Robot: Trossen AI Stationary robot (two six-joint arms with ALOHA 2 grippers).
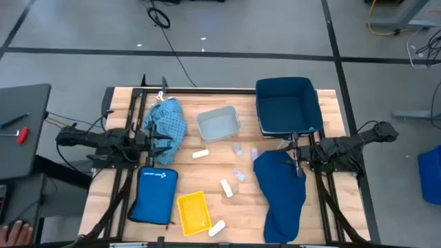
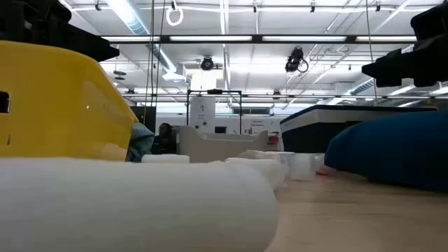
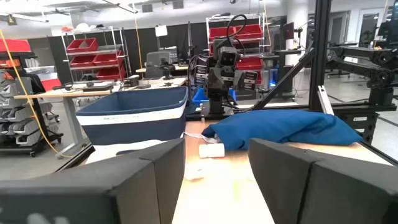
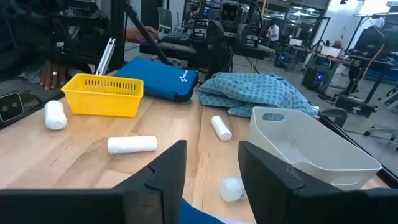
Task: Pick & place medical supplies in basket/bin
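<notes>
The light blue patterned cloth point(image 1: 165, 120) lies bunched at the table's far left, and my left gripper point(image 1: 162, 142) is open at its near edge point(image 3: 216, 168). The large navy cloth point(image 1: 279, 193) lies spread on the right. My right gripper point(image 1: 293, 153) is open over its far end point(image 4: 211, 168), and a strip of navy cloth point(image 4: 205, 218) shows below the fingers. White rolls point(image 1: 200, 154) point(image 1: 226, 187) point(image 1: 217, 227) and tiny clear vials point(image 1: 238, 148) point(image 1: 238, 174) lie scattered mid-table. In the low view one roll point(image 2: 133, 203) lies in front of the camera.
A navy bin point(image 1: 286, 103) stands at the far right and a pale grey bin point(image 1: 219, 124) at the far middle. A yellow basket point(image 1: 193, 210) and the flat blue pouch point(image 1: 153, 193) sit near left. A person's hand point(image 4: 53, 74) shows by the table's near left corner.
</notes>
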